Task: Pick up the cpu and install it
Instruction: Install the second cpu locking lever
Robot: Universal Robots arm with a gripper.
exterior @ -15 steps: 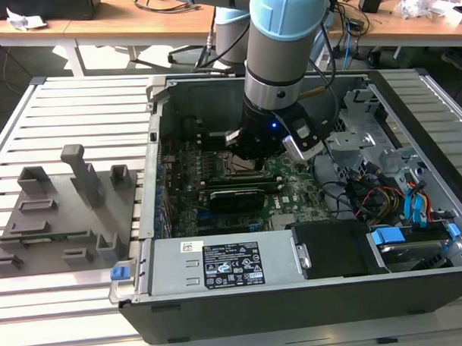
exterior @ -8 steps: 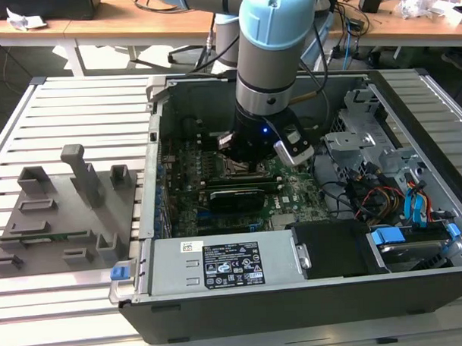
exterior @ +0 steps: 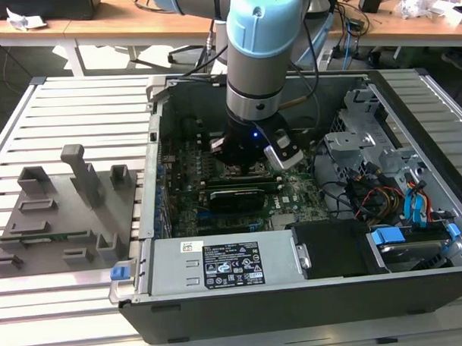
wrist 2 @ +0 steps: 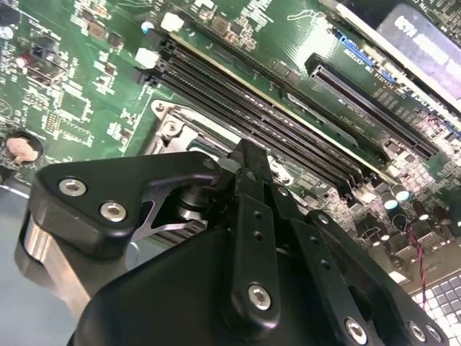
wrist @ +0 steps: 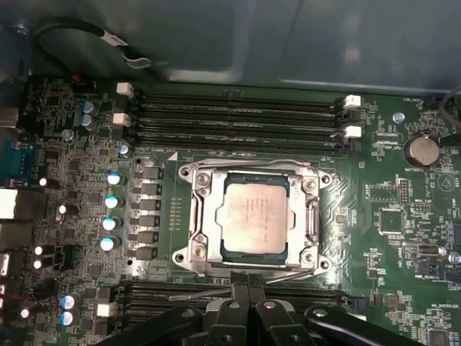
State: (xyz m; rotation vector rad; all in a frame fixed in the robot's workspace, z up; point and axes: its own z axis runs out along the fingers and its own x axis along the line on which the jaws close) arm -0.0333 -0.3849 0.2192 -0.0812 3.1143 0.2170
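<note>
cpu (wrist: 253, 215) seated flat in the socket frame (wrist: 199, 216) | gripper (wrist: 248, 306) just beside the frame's edge, fingers pressed together, holding nothing | fingertips partly hidden in second wrist view

**Slatted workbench and cluttered desks frame a lab workspace**

A pale metal workbench (exterior: 76, 95) with long parallel slats spans the exterior view, its ribs running toward both edges of the picture. Behind it stand light wooden desks (exterior: 119, 25) on white legs, strewn with dark cables (exterior: 339, 2) and crumpled white paper (exterior: 24, 19). More crumpled white material (exterior: 419, 3) lies on the desk at the exterior view's right. Below the desks, a strip of dark floor (exterior: 15, 63) shows between the legs. A grey moulded holder (exterior: 61, 213) with upright posts sits on the slats at the exterior view's left. Lighting is even and bright, casting soft shadows across the bench.
</note>
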